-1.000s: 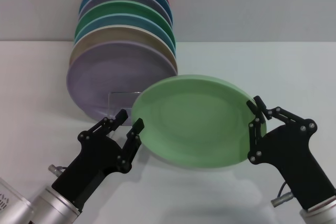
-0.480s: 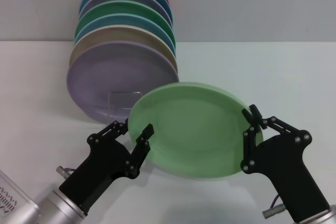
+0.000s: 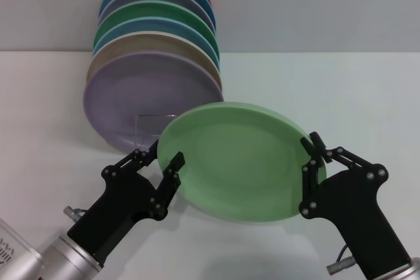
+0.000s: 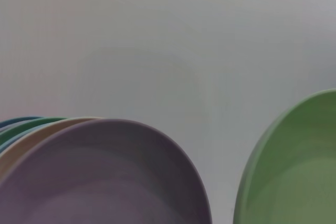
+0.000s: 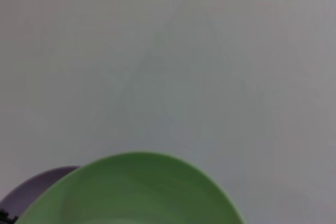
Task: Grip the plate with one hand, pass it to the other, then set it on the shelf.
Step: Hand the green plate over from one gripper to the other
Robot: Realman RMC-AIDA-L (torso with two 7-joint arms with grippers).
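Observation:
The pale mint-green plate (image 3: 239,162) hangs tilted above the table in the head view, in front of the rack. My right gripper (image 3: 313,145) is shut on its right rim. My left gripper (image 3: 165,153) is open, with one finger in front of the plate's left rim and the other behind it. The shelf (image 3: 149,129) is a small clear rack whose front frame shows just left of the plate. The plate also shows in the left wrist view (image 4: 294,171) and in the right wrist view (image 5: 136,192).
Several coloured plates stand on edge in the rack, with a lavender plate (image 3: 147,100) in front and a darker green plate (image 3: 161,14) further back. The lavender plate also shows in the left wrist view (image 4: 100,177). The white table (image 3: 354,96) lies underneath.
My right gripper has carried the plate left and slightly down. My left gripper still straddles the plate's left rim.

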